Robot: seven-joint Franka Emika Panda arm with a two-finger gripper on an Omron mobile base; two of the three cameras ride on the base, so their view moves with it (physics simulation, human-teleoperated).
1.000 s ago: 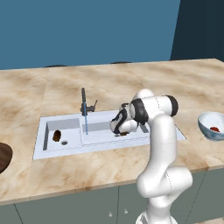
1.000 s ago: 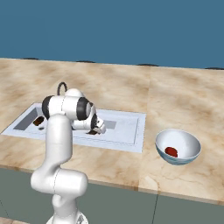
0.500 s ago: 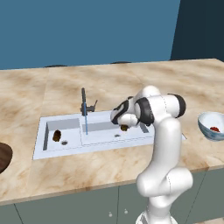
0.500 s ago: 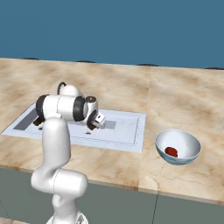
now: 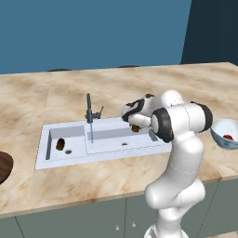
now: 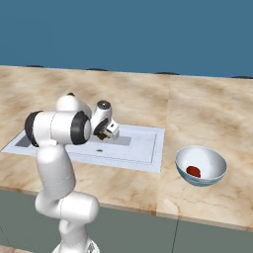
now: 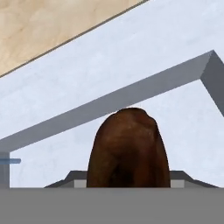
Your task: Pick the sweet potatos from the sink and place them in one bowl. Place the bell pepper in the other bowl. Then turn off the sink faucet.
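Observation:
My gripper [image 5: 135,126] is shut on one sweet potato [image 5: 136,128], a dark brown oval lump, and holds it just above the right compartment of the sink [image 5: 46,159]. The right base view has the gripper [image 6: 103,132] and that sweet potato [image 6: 101,135] over the sink [image 6: 148,149]. Seen from the hand, the sweet potato [image 7: 128,148] stands over the pale sink [image 7: 131,57]. A second sweet potato [image 5: 60,144] lies in the left compartment. The red bell pepper [image 6: 194,171] rests in the pale blue-white bowl [image 6: 217,165]. From the faucet [image 5: 88,108] runs a thin blue stream.
The dark brown bowl [image 5: 3,168] sits at the left edge of the marble counter [image 5: 93,179], partly cut off. The pale bowl [image 5: 218,138] stands on the counter right of the sink, behind my arm's elbow. A blue wall backs the counter.
The gripper has risen a little out of the right compartment and shifted right, with the sweet potato still in it. The elbow has swung out to the right.

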